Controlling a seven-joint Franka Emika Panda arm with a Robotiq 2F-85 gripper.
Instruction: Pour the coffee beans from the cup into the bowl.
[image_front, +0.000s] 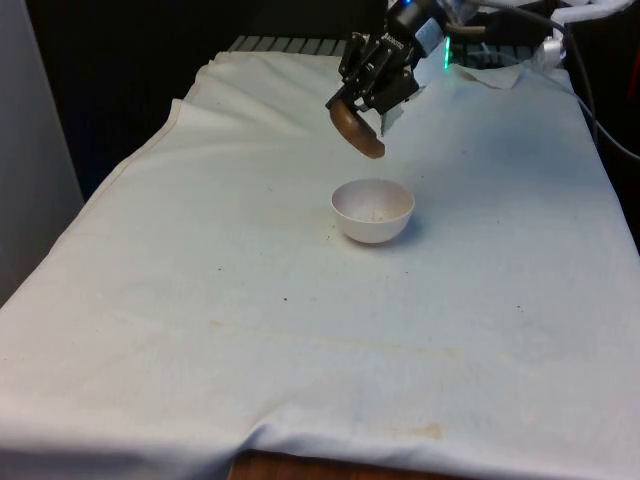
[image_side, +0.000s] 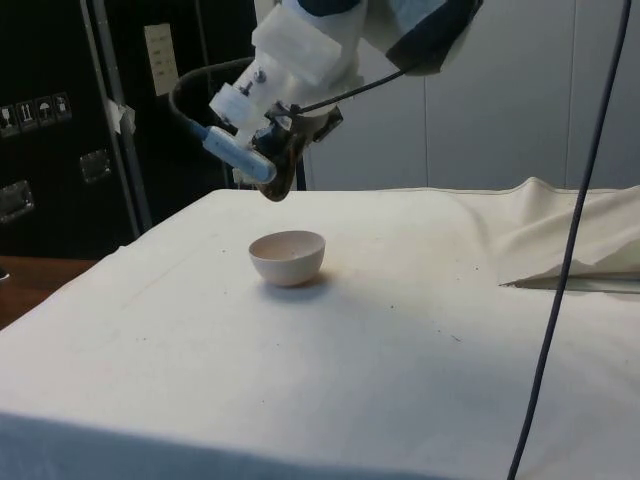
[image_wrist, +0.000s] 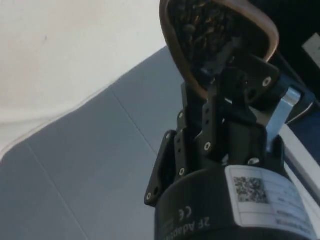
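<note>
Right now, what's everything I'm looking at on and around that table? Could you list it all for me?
bowl: one, white, standing upright near the middle of the table, with a little pale speckling on its inside bottom.
cup: one, brown, held tilted in the air above and just behind the bowl; the wrist view shows dark coffee beans inside.
cloth: one, white, covering the table, creased and faintly stained near the front edge.
cable: one, dark, hanging down across the side view's right.
cabinets: dark, behind the table in the side view.
gripper: one, black, on the white arm, shut on the cup's rim.
</note>
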